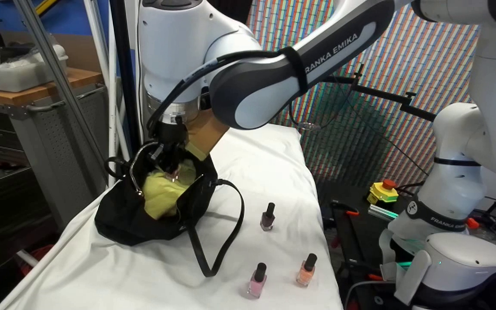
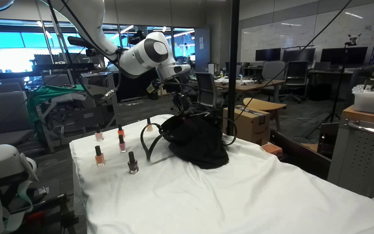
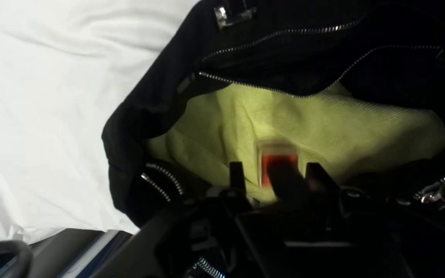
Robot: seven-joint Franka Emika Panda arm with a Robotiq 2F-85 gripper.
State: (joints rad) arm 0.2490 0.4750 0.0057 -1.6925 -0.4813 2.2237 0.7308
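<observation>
My gripper is inside the mouth of a black zippered bag with a yellow-green lining. Its fingers stand apart. A small red nail polish bottle with a dark cap lies between them, blurred. A gap shows between the left finger and the bottle; the cap is near the right finger, and I cannot tell if they touch. In an exterior view the gripper points down into the bag. In an exterior view the bag hides the fingertips below the gripper.
A white cloth covers the table. Dark, pink and orange polish bottles stand upright beside the bag's strap; several more, including a light pink one, show behind. A white robot arm stands beyond the table edge.
</observation>
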